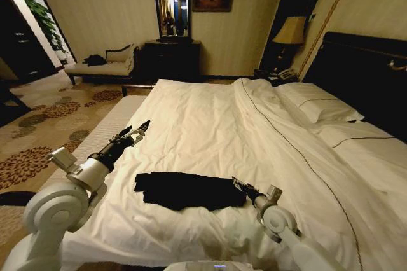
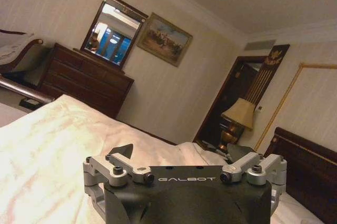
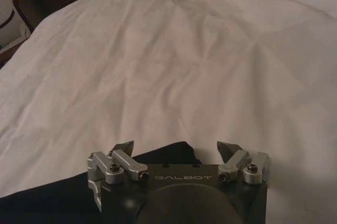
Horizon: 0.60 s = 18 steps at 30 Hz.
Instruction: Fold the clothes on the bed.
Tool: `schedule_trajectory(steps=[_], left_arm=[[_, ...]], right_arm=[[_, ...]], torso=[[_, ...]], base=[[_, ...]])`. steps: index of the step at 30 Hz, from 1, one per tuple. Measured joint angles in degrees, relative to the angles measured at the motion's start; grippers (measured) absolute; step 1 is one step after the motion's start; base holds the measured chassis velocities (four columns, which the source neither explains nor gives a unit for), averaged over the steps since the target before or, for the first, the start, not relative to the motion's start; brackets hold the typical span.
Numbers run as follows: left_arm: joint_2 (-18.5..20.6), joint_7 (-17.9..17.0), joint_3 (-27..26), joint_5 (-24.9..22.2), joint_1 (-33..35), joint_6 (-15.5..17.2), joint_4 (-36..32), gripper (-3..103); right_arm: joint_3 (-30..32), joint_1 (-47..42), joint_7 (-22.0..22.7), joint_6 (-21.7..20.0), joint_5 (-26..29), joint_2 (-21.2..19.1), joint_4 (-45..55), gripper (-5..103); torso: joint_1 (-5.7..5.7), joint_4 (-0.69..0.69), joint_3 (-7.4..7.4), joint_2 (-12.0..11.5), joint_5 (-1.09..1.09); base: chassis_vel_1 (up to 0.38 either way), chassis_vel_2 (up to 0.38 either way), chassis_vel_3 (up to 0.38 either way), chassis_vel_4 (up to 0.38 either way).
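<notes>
The clothes [image 1: 189, 190] lie as a long black folded bundle on the white bed [image 1: 210, 125], close to its near edge. My right gripper [image 1: 240, 185] hovers low at the bundle's right end. In the right wrist view that gripper [image 3: 176, 149] is open, a corner of the black clothes [image 3: 47, 203] lying under and between its fingertips. My left gripper [image 1: 138, 130] hangs above the duvet to the left of the clothes and farther back, clear of them. It is open in the left wrist view [image 2: 181, 153], with nothing between its fingers.
Pillows [image 1: 318, 102] and a dark headboard [image 1: 362, 70] stand at the right. A padded bench [image 1: 102, 128] runs along the bed's left side. A dark dresser [image 1: 170, 60] with a mirror, a chaise longue [image 1: 105, 61] and a lamp [image 1: 291, 30] line the far wall.
</notes>
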Motion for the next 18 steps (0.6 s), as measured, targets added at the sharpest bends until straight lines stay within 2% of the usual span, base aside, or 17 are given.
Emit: schedule_trajectory(steps=[3, 7, 9, 13, 14, 16, 17, 18], left_arm=[[0.1, 0.0, 0.1, 0.6, 0.0, 0.2, 0.5, 100], [0.1, -0.1, 0.1, 1.2, 0.0, 0.3, 1.1, 100], [0.1, -0.1, 0.1, 1.4, 0.1, 0.3, 1.1, 100], [0.2, -0.1, 0.3, 2.1, 0.0, 0.4, 1.7, 100], [0.2, -0.1, 0.3, 2.1, 0.0, 0.4, 1.7, 100], [0.2, -0.1, 0.4, 2.3, -0.2, 0.3, 1.9, 100], [0.2, -0.1, 0.4, 2.3, -0.3, 0.3, 1.9, 100], [0.2, -0.1, 0.5, 2.5, -0.4, 0.4, 2.0, 100]], right_arm=[[-0.2, 0.0, -0.6, -0.1, 0.5, -0.1, 0.2, 84], [-0.7, 0.1, -1.1, -0.4, 0.6, -0.4, 0.5, 62], [-0.7, 0.2, -1.2, -0.5, 0.6, -0.4, 0.5, 62], [-0.8, -0.1, -1.2, -0.6, 0.6, -0.9, 0.9, 41], [-0.8, -0.1, -1.2, -0.6, 0.6, -0.9, 0.9, 41], [-0.9, -0.6, -1.2, -0.6, 0.3, -1.0, 1.1, 30], [-0.9, -0.7, -1.2, -0.6, 0.1, -1.1, 1.1, 30], [-1.0, -0.8, -1.2, -0.7, 0.0, -1.1, 1.1, 25]], torso=[[0.01, 0.0, 0.0, 0.0, 0.0], [0.0, 0.0, 0.0, 0.0, 0.0], [0.0, 0.0, 0.0, 0.0, 0.0], [0.0, 0.0, 0.0, 0.0, 0.0], [0.0, 0.0, 0.0, 0.0, 0.0], [0.0, 0.0, 0.0, 0.0, 0.0], [0.0, 0.0, 0.0, 0.0, 0.0], [0.0, 0.0, 0.0, 0.0, 0.0]], base=[[0.0, 0.0, 0.0, 0.0], [0.0, 0.0, 0.0, 0.0], [0.0, 0.0, 0.0, 0.0], [0.0, 0.0, 0.0, 0.0], [0.0, 0.0, 0.0, 0.0], [0.0, 0.0, 0.0, 0.0], [0.0, 0.0, 0.0, 0.0], [0.0, 0.0, 0.0, 0.0]])
